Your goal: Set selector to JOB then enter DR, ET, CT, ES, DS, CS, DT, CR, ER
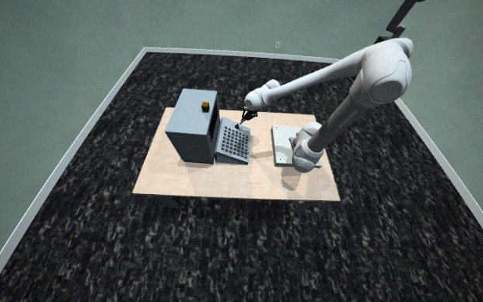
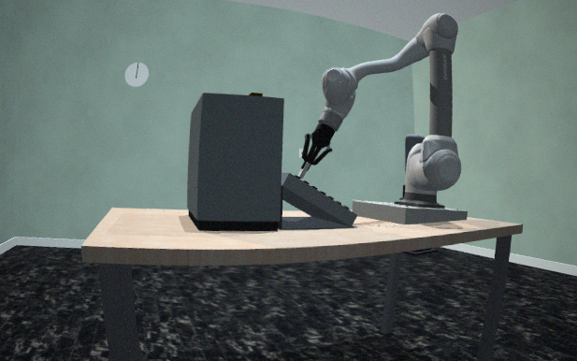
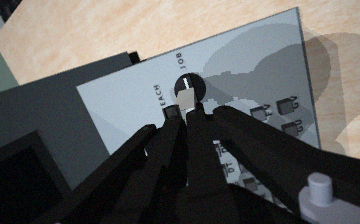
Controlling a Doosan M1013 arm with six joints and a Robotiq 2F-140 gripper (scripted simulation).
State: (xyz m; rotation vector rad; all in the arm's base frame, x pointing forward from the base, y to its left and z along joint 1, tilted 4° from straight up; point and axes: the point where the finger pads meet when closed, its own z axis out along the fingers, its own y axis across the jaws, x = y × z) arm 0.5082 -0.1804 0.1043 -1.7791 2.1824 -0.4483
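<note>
The sloped grey keypad panel (image 1: 234,142) (image 2: 318,198) (image 3: 126,100) leans against the front of the grey machine box (image 1: 192,121) (image 2: 236,159). The black selector knob (image 3: 195,83) (image 1: 237,126) sits at the panel's top edge between the printed words TEACH and JOB. Its white mark points roughly toward JOB. My gripper (image 3: 189,101) (image 1: 241,122) (image 2: 303,173) is shut, with its fingertips together right at the knob's near side, touching it. Dark keys (image 3: 287,106) show to the right of the fingers, and none of them is lit. My fingers hide most of the keys.
A small orange block (image 1: 205,106) sits on top of the machine box. The arm's grey base plate (image 1: 282,137) (image 2: 407,212) lies on the wooden table (image 1: 227,180) (image 2: 248,243) to the right of the keypad. The machine box rises close to the left of the gripper.
</note>
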